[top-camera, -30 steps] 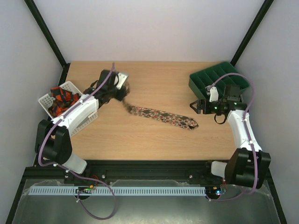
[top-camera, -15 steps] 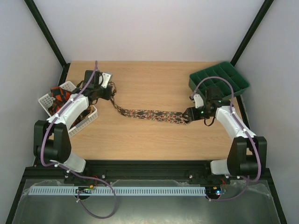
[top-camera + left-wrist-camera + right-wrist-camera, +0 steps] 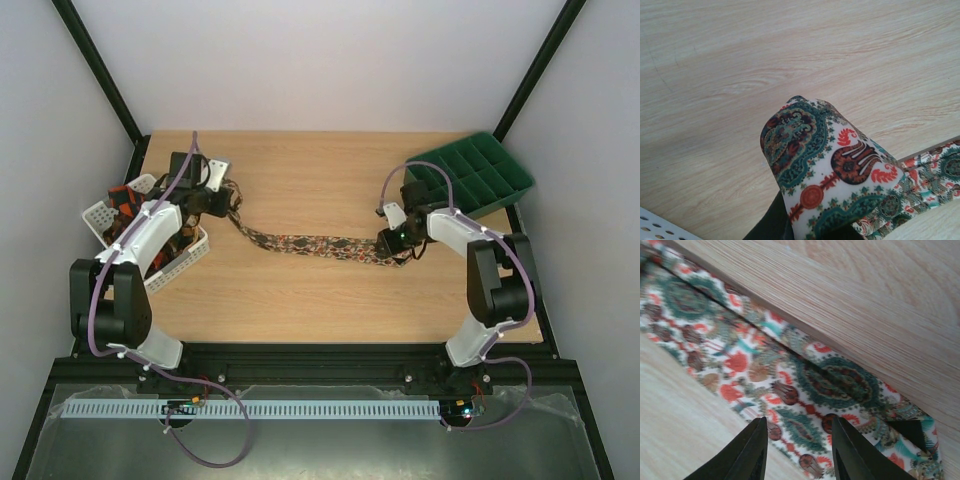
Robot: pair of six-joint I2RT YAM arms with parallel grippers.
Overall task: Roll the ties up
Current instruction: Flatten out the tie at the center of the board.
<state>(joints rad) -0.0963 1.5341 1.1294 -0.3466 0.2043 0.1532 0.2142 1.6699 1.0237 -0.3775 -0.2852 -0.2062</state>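
Left fingers [image 3: 767, 227] clamp one end of the tie [image 3: 310, 243]; right fingers [image 3: 752, 450] stand apart, straddling its other end.

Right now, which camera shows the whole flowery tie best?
The top external view: it shows nearly all of the tie, stretched across the table. The left wrist view shows only a folded bit close up; the right wrist view only a patterned stretch.
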